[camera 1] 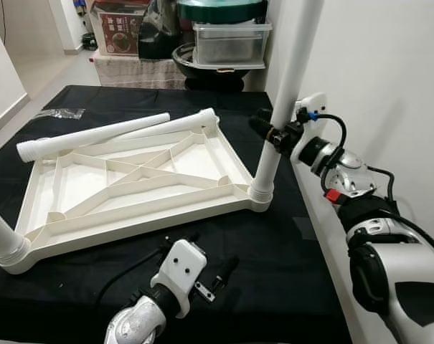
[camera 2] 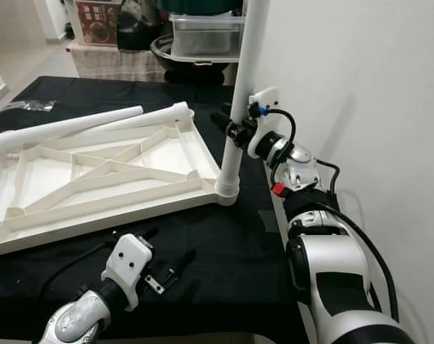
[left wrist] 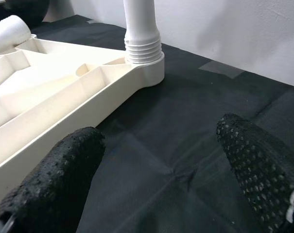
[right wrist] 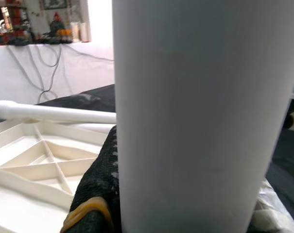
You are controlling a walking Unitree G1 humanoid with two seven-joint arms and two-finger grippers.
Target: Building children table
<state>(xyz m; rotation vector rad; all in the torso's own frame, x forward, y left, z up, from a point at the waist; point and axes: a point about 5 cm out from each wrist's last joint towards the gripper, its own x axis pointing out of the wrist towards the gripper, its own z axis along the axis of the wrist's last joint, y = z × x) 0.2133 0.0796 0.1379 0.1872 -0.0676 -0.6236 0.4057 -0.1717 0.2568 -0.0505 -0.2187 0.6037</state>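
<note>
Left eye view: a white plastic table top (camera 1: pixel 130 183) lies upside down on a black cloth (camera 1: pixel 274 272), its ribbed underside facing up. An upright leg (camera 1: pixel 287 93) stands screwed into the near right corner socket (camera 1: pixel 260 195), and the right gripper (camera 1: pixel 272 133) is clamped around this leg partway up, one black finger (right wrist: pixel 95 189) pressed against the white tube in the right wrist view. A second leg (camera 1: pixel 1 240) rises from the near left corner. Two loose legs (camera 1: pixel 109 134) lie side by side across the far edge of the table top, touching its rim. The left gripper (camera 1: pixel 209 269) hovers low over the cloth just in front of the table top's near edge, its fingers (left wrist: pixel 64 165) spread apart and holding nothing; through its wrist view the corner socket with the upright leg lies ahead, between the two fingertips but well apart from them. A white wall (camera 1: pixel 374 72) runs close along the right side of the cloth, leaving the right arm little room. Beyond the cloth's far edge stand a clear lidded bin (camera 1: pixel 231 43), a dark bowl (camera 1: pixel 202 68) and a box (camera 1: pixel 120 29). To the left, pale floor (camera 1: pixel 44 72) lies open.
</note>
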